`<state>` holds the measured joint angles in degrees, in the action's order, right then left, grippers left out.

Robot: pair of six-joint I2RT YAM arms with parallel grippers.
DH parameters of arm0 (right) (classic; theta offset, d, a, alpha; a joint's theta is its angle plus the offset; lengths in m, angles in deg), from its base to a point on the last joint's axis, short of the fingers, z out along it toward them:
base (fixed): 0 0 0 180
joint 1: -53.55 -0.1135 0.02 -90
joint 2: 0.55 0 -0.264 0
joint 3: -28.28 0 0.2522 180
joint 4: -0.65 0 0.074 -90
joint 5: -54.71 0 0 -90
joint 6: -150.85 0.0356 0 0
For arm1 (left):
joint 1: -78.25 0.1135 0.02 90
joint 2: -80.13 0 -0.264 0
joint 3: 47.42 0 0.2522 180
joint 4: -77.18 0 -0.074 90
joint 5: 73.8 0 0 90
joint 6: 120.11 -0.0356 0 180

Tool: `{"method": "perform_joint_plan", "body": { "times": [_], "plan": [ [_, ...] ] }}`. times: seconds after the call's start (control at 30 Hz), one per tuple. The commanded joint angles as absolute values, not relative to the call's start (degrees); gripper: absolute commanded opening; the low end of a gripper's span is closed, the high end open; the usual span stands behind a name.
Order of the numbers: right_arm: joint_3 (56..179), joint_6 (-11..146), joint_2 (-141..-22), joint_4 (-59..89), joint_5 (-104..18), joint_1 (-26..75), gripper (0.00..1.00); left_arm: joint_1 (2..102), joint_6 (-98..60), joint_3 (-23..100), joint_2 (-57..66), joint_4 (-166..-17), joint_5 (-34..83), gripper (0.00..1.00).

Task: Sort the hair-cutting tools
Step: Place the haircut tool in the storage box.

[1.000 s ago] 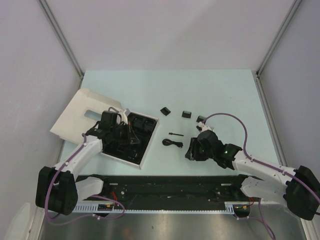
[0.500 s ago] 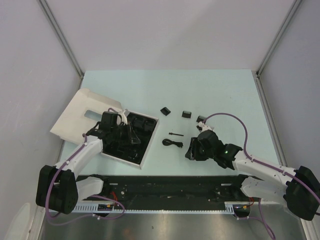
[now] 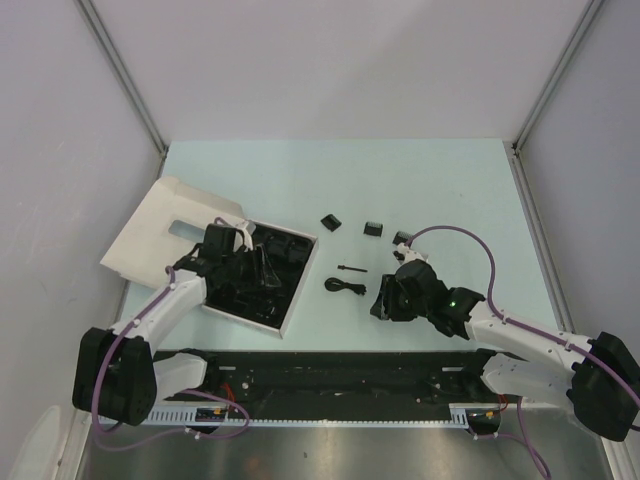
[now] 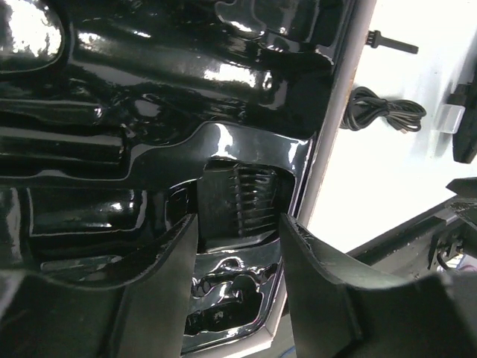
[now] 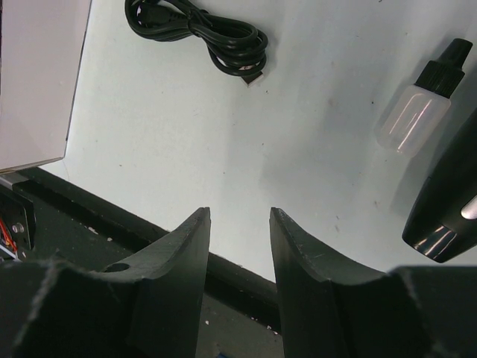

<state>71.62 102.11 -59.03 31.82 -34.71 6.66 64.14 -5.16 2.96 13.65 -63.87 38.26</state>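
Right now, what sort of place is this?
Probably a lab test cell for tabletop robot work, not a home or shop. Plain white walls meet at metal corner rails, the table is pale, and the left arm and right arm are bolted to a frame at its near edge.

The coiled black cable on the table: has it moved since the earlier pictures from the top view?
No. The coiled black cable lies in the same spot, just right of the flat white box and right below the tiny black brush.
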Motion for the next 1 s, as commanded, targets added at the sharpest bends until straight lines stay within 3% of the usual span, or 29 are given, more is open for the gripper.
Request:
{"method": "perform_joint_plan", "body": {
  "times": [0.0, 0.2, 0.37, 0.53, 0.97],
  "plan": [
    [71.4, 101.4, -58.2, 30.7, -34.8, 6.9, 0.44, 64.4, -6.4, 6.1, 13.4, -61.6, 33.8, 0.54],
    [71.4, 101.4, -58.8, 30.4, -36.2, 6.9, 0.44, 64.4, -6.9, 8.1, 14.6, -58.8, 30.3, 0.47],
    [71.4, 101.3, -59.3, 30.0, -36.3, 6.9, 0.44, 64.4, -7.1, 8.5, 15.3, -58.7, 32.3, 0.27],
    [71.4, 101.3, -59.6, 29.8, -36.3, 6.9, 0.44, 64.2, -7.4, 8.2, 16.7, -58.4, 35.2, 0.16],
    [71.3, 101.5, -60.8, 29.0, -36.3, 6.6, 0.43, 59.6, -4.5, 5.8, 18.0, -57.9, 33.3, 0.04]
  ]
}}
